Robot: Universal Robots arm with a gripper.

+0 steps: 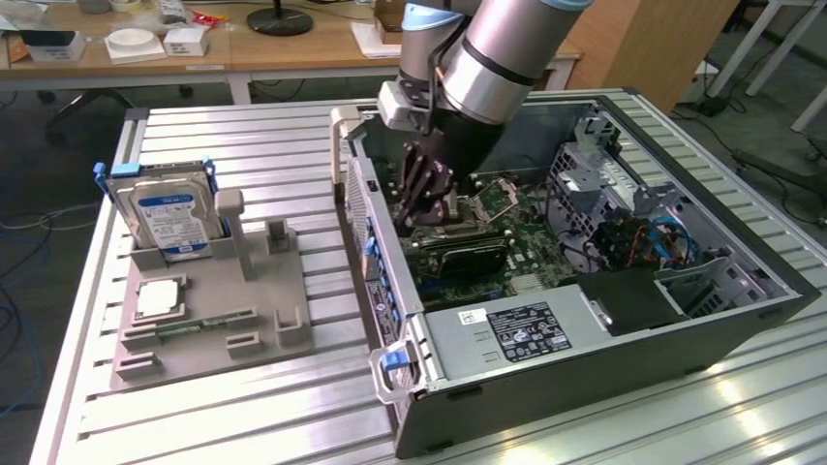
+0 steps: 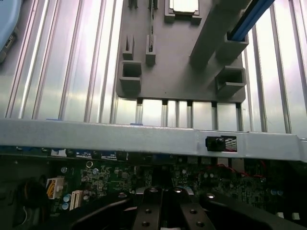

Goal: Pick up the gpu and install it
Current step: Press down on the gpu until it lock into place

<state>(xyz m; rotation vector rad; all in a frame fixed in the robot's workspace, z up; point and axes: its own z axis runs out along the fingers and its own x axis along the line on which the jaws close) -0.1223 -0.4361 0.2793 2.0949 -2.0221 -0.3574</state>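
Far left of the exterior view: silver hard drive with blue label [image 1: 162, 215], upright in the grey plastic fixture tray [image 1: 265, 310] on the ribbed aluminium table [image 1: 259, 145]. Square silver processor chip [image 1: 158, 298] and narrow green memory stick [image 1: 207, 319] lie lower left on the tray. At centre, the open black computer case [image 1: 723, 325] has its grey side wall [image 1: 375, 242] standing between tray and green motherboard [image 1: 524, 247]. The black robot gripper [image 1: 431, 225] reaches down inside the case from frame top, fingers closed together. The gpu [image 1: 463, 258], a flat black card, sits in front of and to the right of the fingertips over the motherboard, long axis running left-right in frame. Whether it is actually pinched is unclear. Right: metal drive cage [image 1: 595, 170], red and blue cables [image 1: 640, 237].
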